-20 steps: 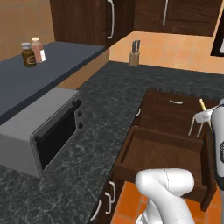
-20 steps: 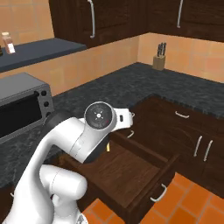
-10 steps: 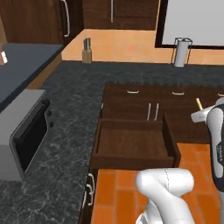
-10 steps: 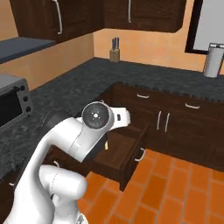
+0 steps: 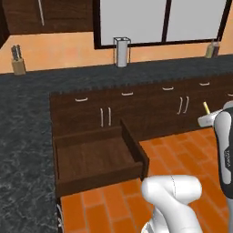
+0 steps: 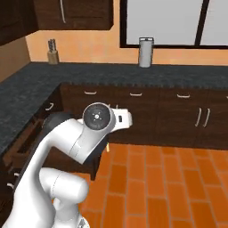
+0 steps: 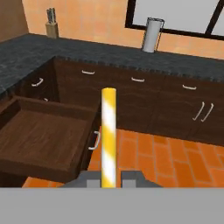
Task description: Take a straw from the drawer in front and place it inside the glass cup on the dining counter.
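Two fingers (image 7: 109, 178) are clamped on the straw (image 7: 108, 135), which stands upright between them, out over the tiled floor (image 7: 144, 157) beside the open drawer (image 7: 39, 140). The carrying step is judged in hand; next, the cup must be found. Cup and dining surface cannot be made out.

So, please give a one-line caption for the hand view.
Gripper shut on the straw, beside the open drawer.

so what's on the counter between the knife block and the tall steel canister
Nothing: in the right base view the dark speckled counter runs bare from the knife block to the canister. The hand view shows the same.
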{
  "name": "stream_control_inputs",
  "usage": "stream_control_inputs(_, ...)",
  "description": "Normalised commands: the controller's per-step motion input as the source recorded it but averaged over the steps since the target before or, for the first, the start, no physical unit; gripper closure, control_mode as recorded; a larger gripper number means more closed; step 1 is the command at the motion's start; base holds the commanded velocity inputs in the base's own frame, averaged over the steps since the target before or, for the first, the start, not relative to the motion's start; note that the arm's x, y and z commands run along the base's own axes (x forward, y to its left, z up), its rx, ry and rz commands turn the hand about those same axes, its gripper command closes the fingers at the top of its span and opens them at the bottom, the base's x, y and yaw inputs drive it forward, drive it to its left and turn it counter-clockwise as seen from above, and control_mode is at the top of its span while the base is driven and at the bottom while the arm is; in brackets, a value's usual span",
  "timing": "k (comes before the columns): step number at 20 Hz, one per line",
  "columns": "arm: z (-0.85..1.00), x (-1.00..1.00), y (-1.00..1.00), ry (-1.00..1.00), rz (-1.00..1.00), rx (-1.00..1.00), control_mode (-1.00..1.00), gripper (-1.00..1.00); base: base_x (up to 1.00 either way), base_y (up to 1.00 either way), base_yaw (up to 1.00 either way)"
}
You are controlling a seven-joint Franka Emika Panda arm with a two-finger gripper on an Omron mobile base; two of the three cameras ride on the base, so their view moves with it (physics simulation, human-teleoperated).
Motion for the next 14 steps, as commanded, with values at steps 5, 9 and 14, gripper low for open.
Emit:
stream_control_inputs(5,0.0,0.0,0.0,0.0,0.0,0.0,1.0,1.0,-0.06,-0.54,-0.5)
stream_control_inputs(9,0.0,0.0,0.0,0.0,0.0,0.0,1.0,1.0,0.0,-0.57,-0.49)
stream_control_inputs(14,0.0,0.0,0.0,0.0,0.0,0.0,1.0,1.0,0.04,-0.51,-0.44)
